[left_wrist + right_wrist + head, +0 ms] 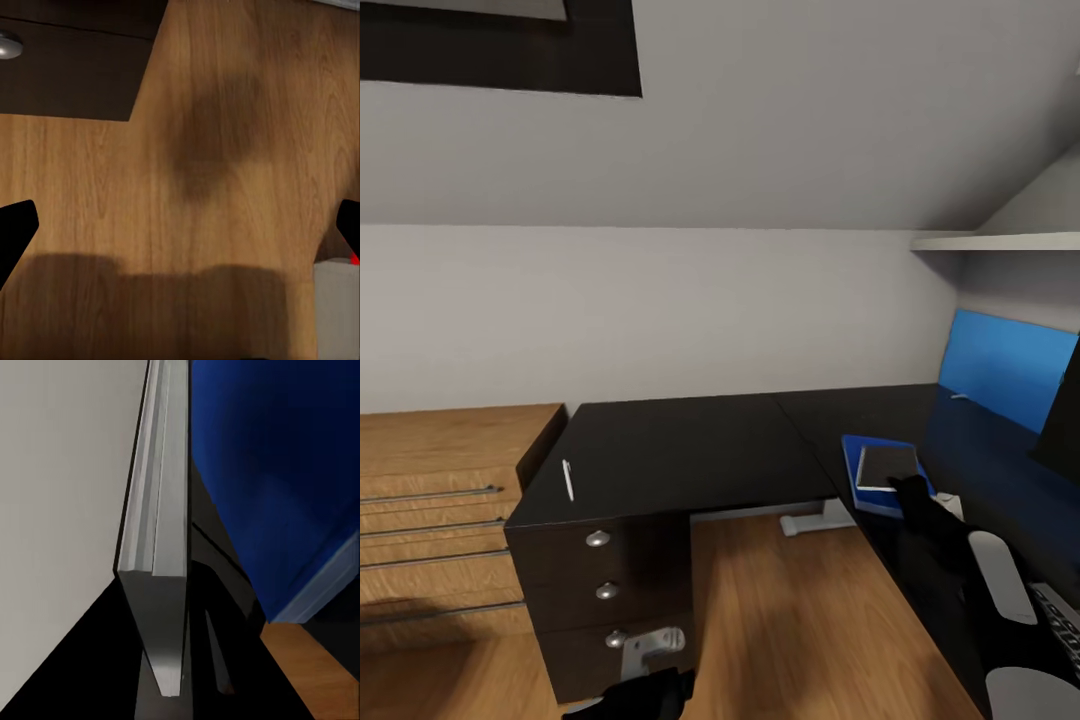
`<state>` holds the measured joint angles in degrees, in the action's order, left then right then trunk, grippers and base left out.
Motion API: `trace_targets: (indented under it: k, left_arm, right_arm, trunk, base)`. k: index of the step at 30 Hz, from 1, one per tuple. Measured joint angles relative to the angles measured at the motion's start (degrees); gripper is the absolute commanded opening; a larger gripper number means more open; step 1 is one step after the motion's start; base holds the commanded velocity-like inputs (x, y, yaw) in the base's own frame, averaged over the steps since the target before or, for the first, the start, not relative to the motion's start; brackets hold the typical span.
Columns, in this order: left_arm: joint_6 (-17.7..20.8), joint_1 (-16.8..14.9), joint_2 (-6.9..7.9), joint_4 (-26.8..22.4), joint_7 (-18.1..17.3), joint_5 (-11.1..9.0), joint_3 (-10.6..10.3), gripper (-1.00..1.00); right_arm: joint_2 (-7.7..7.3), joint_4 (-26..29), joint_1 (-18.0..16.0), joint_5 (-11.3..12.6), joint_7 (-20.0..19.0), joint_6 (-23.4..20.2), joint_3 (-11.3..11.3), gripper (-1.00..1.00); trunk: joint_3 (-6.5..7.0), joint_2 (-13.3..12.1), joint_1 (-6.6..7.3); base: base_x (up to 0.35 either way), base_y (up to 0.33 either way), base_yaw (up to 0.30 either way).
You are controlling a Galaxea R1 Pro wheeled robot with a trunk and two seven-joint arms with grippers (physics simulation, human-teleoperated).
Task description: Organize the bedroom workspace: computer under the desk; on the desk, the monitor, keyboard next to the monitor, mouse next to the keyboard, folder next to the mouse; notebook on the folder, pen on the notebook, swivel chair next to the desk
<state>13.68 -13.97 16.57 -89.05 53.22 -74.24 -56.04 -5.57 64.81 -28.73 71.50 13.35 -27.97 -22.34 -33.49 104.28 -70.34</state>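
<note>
The black L-shaped desk [690, 440] has a three-drawer unit [605, 590] with silver knobs. On its right wing lies the blue folder [863, 490], with the dark-grey notebook [887, 465] on top of it. My right gripper [908, 492] is at the notebook's near edge. In the right wrist view the notebook [161, 510] shows edge-on, clamped in my right gripper [176, 660], with the folder [277, 472] beside it. The white pen [567, 480] lies on the desk's left end. My left gripper [650, 692] hangs low, open over the wood floor [180, 232].
The monitor's black edge [1062, 425] and part of the keyboard [1060, 612] show at the right. A blue wall panel [1010, 370] and a shelf [1000, 241] sit behind them. A light-wood drawer chest [440, 500] stands left of the desk. The desk's white leg [815, 518] rests on the floor.
</note>
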Motion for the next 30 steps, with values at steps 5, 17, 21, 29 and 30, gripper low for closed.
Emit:
trace_targets:
  k: [5, 17, 21, 29, 30]
  left_arm:
    - [0.03, 0.01, -0.06, 0.00, -0.01, -0.05, -0.04, 1.00]
    - [0.01, 0.00, -0.07, -0.08, -0.01, 0.03, -0.04, 1.00]
    - [0.03, 0.02, -0.15, -0.08, -0.02, -0.01, -0.04, 1.00]
    - [0.13, 0.01, -0.24, 0.49, -0.02, -0.03, -0.04, 1.00]
    - [0.11, 0.00, -0.24, 0.51, -0.02, -0.03, -0.04, 1.00]
  right_arm:
    - [-0.12, 0.05, -0.02, 0.22, 0.81, 1.09, 0.00, -1.00]
    - [-0.22, 0.08, -0.02, 0.27, 1.03, 1.58, 0.01, -1.00]
    - [-0.23, 0.14, 0.02, 0.27, 1.04, 1.57, 0.00, -1.00]
    - [-0.23, 0.16, -0.02, 0.48, 0.96, 1.61, 0.02, -1.00]
    - [-0.24, 0.14, -0.02, 0.25, 0.97, 1.56, 0.00, -1.00]
  trunk:
    - [0.00, 0.00, -0.02]
    - [0.00, 0.00, -0.02]
    - [0.00, 0.00, 0.00]
    - [0.00, 0.01, 0.01]
    - [0.00, 0.00, 0.00]
  base:
    - [0.055, 0.000, 0.000]
    - [0.064, -0.020, 0.000]
    - [0.167, -0.102, 0.000]
    - [0.087, -0.045, 0.000]
    - [0.073, -0.041, 0.000]
